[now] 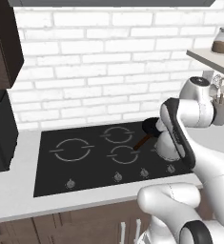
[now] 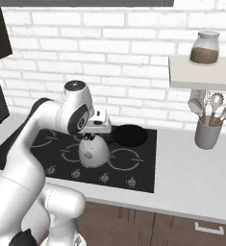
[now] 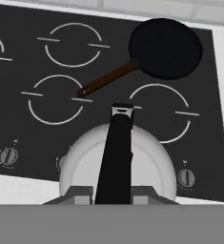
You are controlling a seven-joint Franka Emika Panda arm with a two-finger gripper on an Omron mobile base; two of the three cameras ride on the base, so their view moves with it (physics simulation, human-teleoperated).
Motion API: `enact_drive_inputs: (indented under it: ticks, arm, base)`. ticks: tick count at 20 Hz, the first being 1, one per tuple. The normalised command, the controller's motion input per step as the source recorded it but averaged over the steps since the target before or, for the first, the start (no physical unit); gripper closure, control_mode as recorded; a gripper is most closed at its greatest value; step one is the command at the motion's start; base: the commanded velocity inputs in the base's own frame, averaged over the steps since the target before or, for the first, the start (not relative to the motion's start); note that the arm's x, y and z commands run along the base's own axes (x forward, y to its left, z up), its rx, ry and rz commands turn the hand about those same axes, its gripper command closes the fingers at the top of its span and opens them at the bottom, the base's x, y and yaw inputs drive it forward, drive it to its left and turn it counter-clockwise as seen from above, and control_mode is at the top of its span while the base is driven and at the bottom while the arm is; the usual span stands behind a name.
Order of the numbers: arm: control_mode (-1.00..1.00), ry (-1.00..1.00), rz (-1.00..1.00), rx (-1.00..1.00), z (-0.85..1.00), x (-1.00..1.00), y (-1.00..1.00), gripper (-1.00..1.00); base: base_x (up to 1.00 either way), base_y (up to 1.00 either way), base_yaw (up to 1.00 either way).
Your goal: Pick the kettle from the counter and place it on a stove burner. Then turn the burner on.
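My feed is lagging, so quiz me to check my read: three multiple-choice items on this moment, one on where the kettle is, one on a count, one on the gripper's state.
1. Where is the kettle?
A. over the front right part of the stove
B. on the wall shelf
C. inside the frying pan

2. How many knobs show along the stove's front in the left base view?
A. two
B. four
C. six

3. What is the gripper doing?
A. open above the pan
B. shut on the kettle's dark handle
C. shut on a spoon

Answers:
1 A, the right base view shows it by the front edge, left of the front right ring.
2 B, four small silver knobs stand in a row.
3 B, the hand view shows the fingers on either side of the handle, with the frying pan apart behind.
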Motion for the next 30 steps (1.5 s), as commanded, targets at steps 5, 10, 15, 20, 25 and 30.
enact_drive_inputs:
  ticks: [5, 10, 15, 20, 25, 30]
  arm:
    - [-1.0, 0.0, 0.16, 0.17, 0.06, 0.22, 0.32, 1.0]
    - [-1.0, 0.0, 0.16, 0.19, 0.04, 0.13, 0.16, 1.0]
    - [-1.0, 0.08, 0.04, 0.02, 0.04, 0.25, 0.79, 1.0]
    - [-1.0, 0.04, 0.0, 0.0, 0.11, 0.22, 1.0, 1.0]
    - [-1.0, 0.0, 0.0, 0.0, 0.0, 0.15, 0.95, 1.0]
    - [-1.0, -0.02, 0.0, 0.0, -0.02, 0.05, 0.86, 1.0]
  base:
    - [0.0, 0.0, 0.0]
    - [0.0, 0.0, 0.0]
    - [0.0, 0.0, 0.0]
    - [0.0, 0.0, 0.0]
    - [0.0, 0.0, 0.0]
    - [0.0, 0.0, 0.0]
